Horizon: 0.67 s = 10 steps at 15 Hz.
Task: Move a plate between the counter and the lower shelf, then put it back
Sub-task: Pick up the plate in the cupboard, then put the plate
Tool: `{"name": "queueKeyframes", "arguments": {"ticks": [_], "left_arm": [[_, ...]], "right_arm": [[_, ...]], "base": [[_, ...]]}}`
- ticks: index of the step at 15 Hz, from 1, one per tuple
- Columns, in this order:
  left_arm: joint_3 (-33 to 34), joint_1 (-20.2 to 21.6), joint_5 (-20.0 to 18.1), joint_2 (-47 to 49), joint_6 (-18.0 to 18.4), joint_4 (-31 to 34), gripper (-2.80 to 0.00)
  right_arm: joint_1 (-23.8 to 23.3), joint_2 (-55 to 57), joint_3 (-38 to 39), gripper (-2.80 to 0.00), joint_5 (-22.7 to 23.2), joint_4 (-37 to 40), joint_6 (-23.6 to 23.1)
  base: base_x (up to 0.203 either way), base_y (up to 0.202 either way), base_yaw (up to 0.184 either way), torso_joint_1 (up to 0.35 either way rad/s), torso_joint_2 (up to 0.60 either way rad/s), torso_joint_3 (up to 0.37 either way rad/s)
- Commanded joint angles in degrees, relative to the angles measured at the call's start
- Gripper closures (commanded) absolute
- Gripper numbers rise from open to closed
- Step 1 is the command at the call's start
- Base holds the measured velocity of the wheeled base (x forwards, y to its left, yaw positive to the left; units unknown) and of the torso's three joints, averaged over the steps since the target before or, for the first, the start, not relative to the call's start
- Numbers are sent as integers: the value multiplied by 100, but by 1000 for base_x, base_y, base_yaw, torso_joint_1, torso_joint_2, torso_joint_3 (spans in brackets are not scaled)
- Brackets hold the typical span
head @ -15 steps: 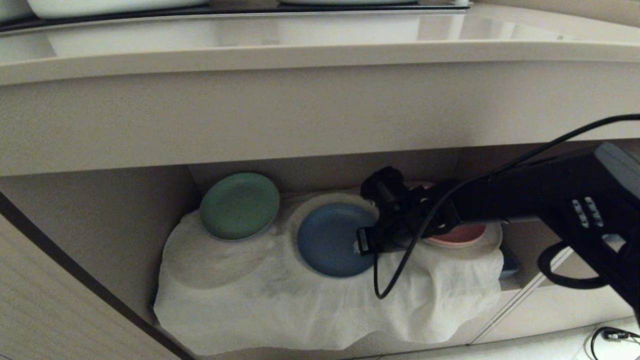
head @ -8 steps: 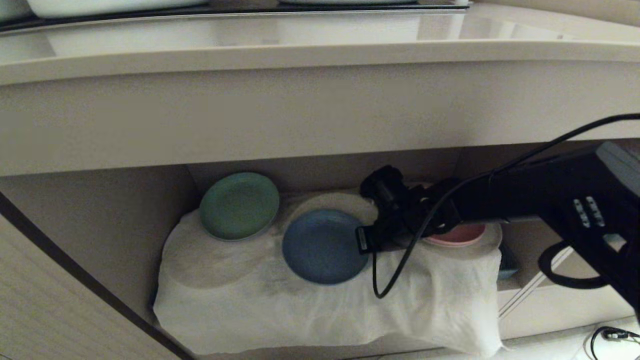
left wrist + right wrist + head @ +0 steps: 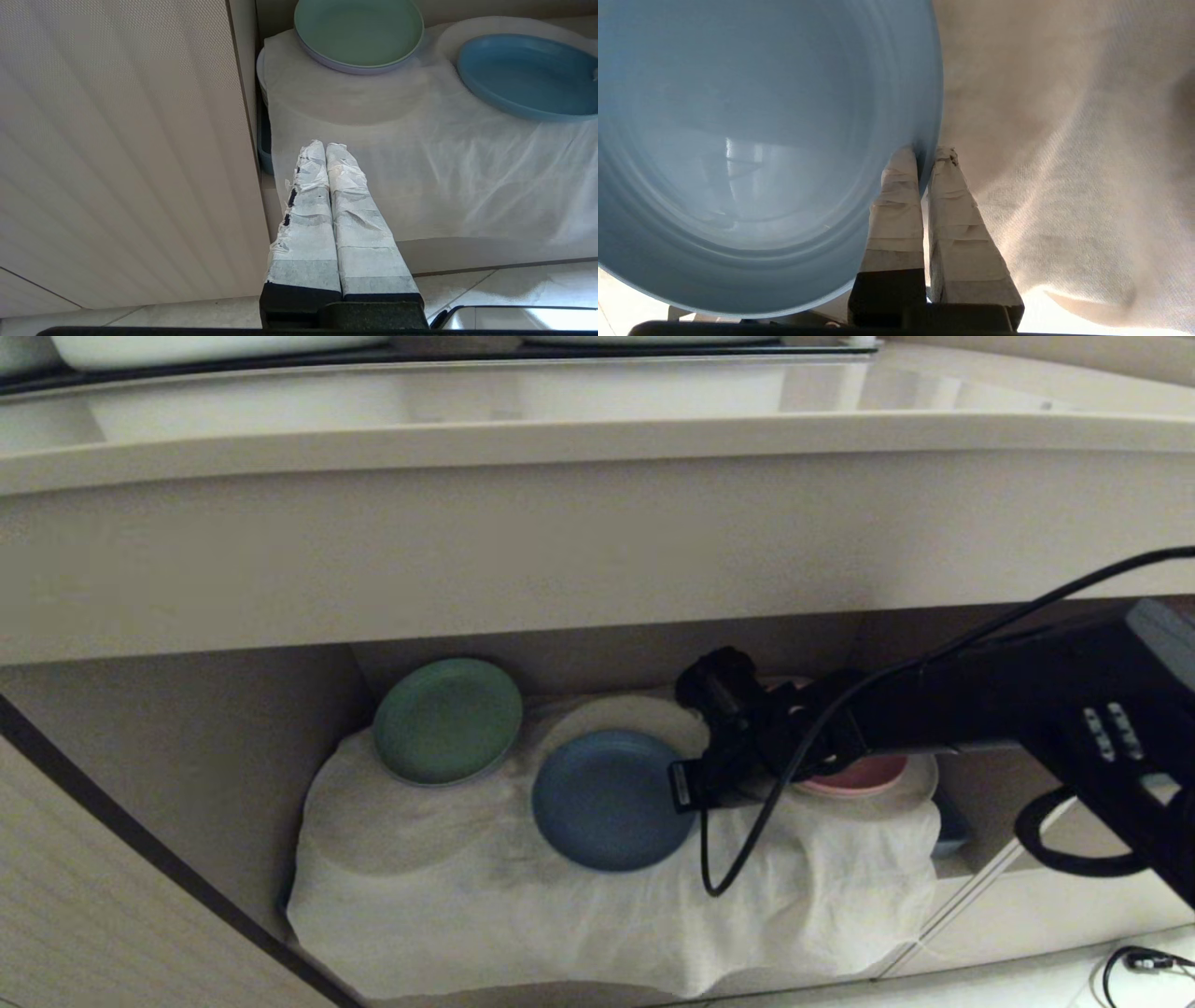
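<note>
Pinching the plate (image 3: pixel 752 154) rim, right gripper (image 3: pixel 924 156) is clamped tight w/ plate still resting near lower shelf (image 3: pixel 280 747) centre.

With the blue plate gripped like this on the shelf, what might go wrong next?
1. The right gripper pinches only the thin rim of the blue plate, so the plate may tilt or slip when lifted.
2. The plate sits on the loose white cloth; pulling it out may drag the cloth along and disturb the green plate and the pink plate.
3. The counter overhangs the shelf; lifting too early could knock the plate against it.
</note>
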Motion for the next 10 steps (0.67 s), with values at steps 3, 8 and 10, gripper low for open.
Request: {"name": "queueKeyframes", "arguments": {"ticks": [3, 8, 10], "left_arm": [[1, 0, 0, -2, 0, 2, 0], [1, 0, 0, -2, 0, 2, 0], [1, 0, 0, -2, 0, 2, 0]], "right_arm": [[-5, -223, 303, 0, -20, 14, 10], [-13, -561, 758, 0, -21, 21, 9], [-14, -712, 912, 0, -21, 14, 11]], "base": [[0, 0, 0, 0, 0, 0], [0, 0, 0, 0, 0, 0], [0, 0, 0, 0, 0, 0]]}}
